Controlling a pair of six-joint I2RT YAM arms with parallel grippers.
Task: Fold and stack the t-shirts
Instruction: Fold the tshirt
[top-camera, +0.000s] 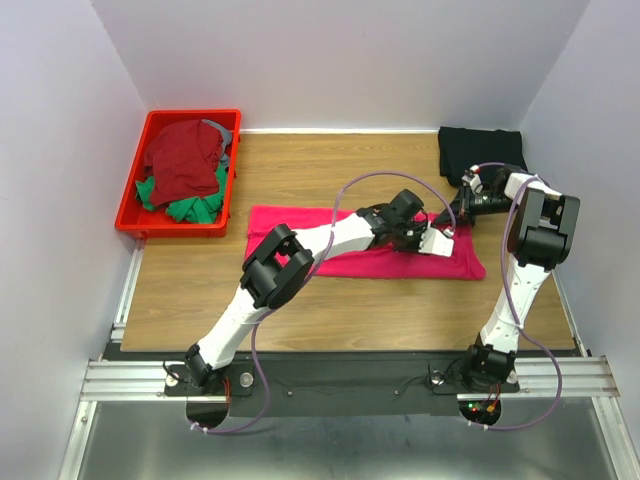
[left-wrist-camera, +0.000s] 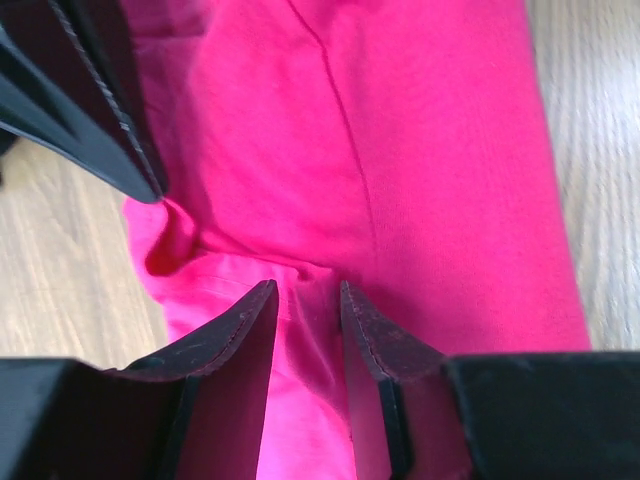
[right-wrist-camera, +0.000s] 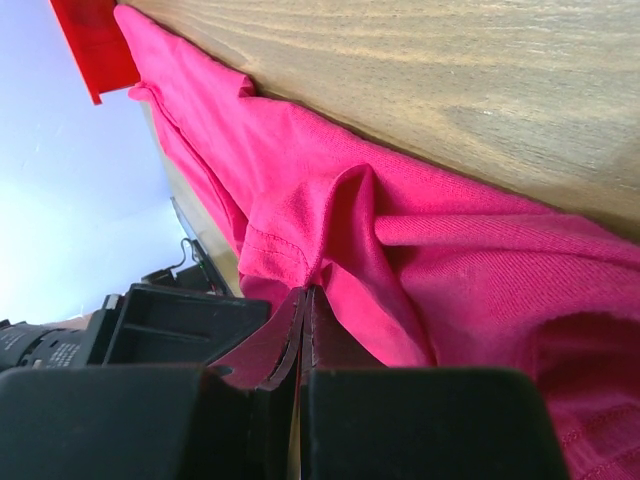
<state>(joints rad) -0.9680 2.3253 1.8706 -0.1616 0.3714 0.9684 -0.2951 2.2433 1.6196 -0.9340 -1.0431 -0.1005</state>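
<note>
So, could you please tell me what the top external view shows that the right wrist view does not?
Top external only: the black t-shirt far right, the dark red t-shirt and green t-shirt in the red bin. Right wrist only: the right gripper shut on a raised fold of the pink t-shirt. Both: the pink t-shirt on the wooden table, and part of the bin.

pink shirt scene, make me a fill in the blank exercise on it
The right fingers are shut on the ___ t-shirt.
The red bin holds a dark red t-shirt and ___ ones.
The folded t-shirt in the far right corner is ___.
Missing: pink; green; black.
</note>
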